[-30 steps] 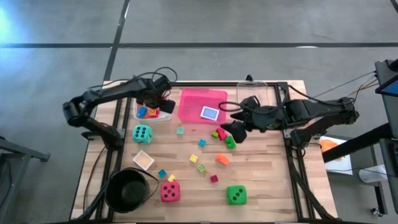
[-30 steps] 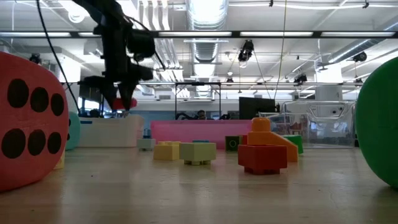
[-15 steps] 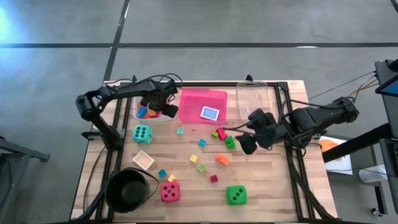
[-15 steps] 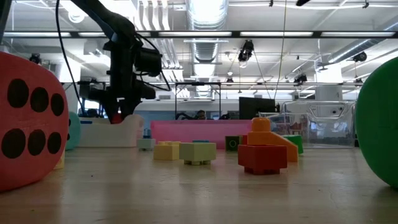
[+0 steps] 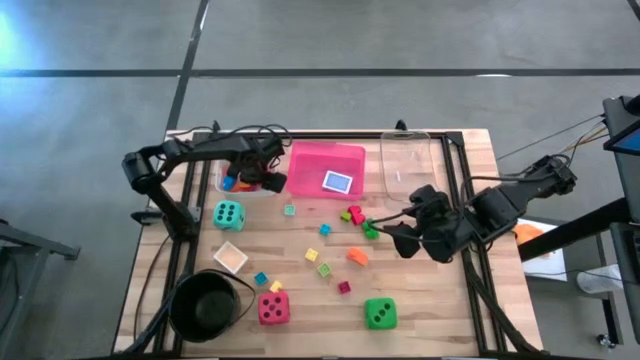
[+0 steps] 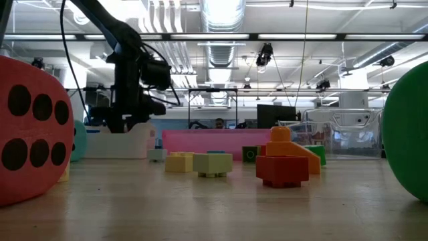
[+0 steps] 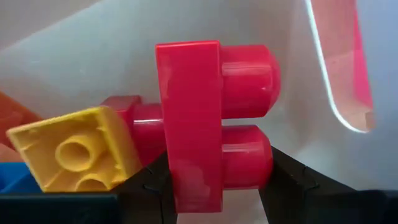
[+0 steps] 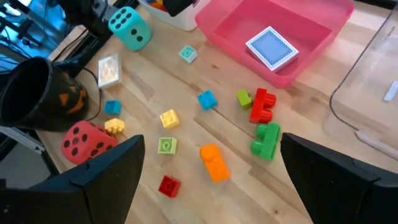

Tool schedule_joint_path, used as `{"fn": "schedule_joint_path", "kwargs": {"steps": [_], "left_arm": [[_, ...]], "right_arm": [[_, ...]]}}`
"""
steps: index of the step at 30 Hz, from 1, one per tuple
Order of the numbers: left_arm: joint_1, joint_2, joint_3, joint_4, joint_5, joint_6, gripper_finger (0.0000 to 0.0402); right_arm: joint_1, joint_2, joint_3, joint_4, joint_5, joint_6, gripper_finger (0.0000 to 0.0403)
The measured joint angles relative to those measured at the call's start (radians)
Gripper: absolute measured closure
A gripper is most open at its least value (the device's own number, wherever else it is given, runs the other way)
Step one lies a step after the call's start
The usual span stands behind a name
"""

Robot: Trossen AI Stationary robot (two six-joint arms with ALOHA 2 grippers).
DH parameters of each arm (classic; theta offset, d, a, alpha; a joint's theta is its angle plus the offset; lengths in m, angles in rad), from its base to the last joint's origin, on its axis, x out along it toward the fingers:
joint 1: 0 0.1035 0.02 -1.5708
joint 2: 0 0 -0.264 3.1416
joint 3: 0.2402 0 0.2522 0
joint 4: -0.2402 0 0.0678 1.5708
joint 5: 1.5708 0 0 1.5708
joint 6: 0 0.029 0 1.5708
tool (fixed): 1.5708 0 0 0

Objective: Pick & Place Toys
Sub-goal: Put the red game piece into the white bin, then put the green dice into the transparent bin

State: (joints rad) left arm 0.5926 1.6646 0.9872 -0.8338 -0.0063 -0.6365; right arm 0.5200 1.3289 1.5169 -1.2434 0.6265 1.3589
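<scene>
Your left gripper (image 7: 214, 186) clamps the red block (image 7: 208, 124) directly over the white tray (image 5: 232, 168); your right gripper (image 8: 211, 180) hangs wide open, empty.

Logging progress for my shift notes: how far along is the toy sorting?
Early stage. Done: some blocks lie in the white tray and a card in the pink tray. In hand: the left end effector holds a red block inside the white tray. Left: the teal die, red die, green die and scattered blocks. The right end effector hovers open.
</scene>
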Motion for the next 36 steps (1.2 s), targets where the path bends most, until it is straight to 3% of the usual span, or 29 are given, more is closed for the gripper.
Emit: {"fn": "schedule_joint_path", "kwargs": {"steps": [26,36], "left_arm": [[0.0,0.0,-0.033,0.045,0.004,0.008,0.0237],[0.0,0.0,-0.033,0.048,0.022,0.035,0.0084]], "right_arm": [[-0.001,0.0,0.0,0.0,0.003,0.0,0.0037],[-0.001,0.001,0.0,0.0,0.004,-0.005,0.0037]]}}
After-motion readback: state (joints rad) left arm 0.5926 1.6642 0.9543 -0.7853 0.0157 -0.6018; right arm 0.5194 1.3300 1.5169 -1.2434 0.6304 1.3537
